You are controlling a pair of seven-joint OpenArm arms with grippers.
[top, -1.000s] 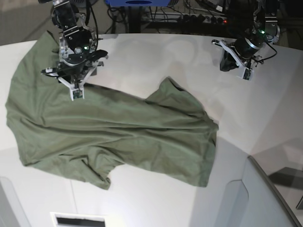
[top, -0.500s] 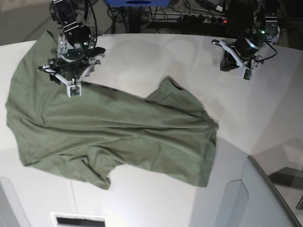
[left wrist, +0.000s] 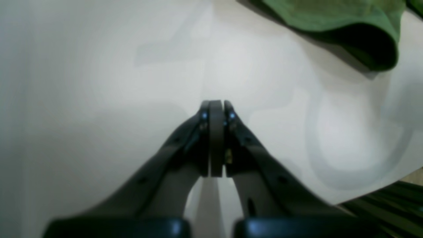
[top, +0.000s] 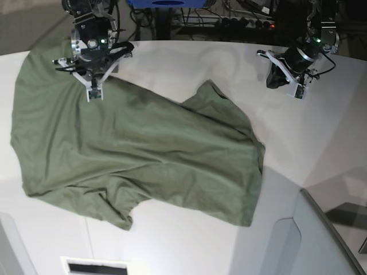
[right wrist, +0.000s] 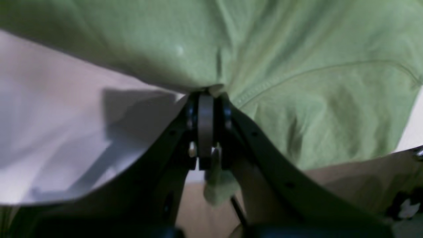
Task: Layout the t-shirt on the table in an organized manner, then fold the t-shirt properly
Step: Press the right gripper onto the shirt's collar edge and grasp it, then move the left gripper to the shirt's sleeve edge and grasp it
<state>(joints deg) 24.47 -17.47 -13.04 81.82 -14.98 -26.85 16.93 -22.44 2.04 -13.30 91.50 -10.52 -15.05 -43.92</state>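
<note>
The t-shirt point(top: 137, 154) lay rumpled across the bench point(top: 189, 63), filling its 9 o'clock half; the right gripper point(top: 93, 94) was clenched on an edge at 11 o'clock, likely for spreading; the left gripper point(top: 296, 90), clamped on nothing, waited at 2 o'clock.

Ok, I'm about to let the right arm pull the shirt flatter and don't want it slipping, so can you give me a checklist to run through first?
1. right gripper shut on the t-shirt: ok, a fold of green cloth is pinched between the pads.
2. Grip is on the shirt's far edge: ok.
3. left gripper free of cloth: ok, shut on nothing over the bare table.
4. Shirt lying flat: not ok, wrinkled, and the near hem is bunched.
5. How many cloth layers are pinched: cannot tell.
</note>
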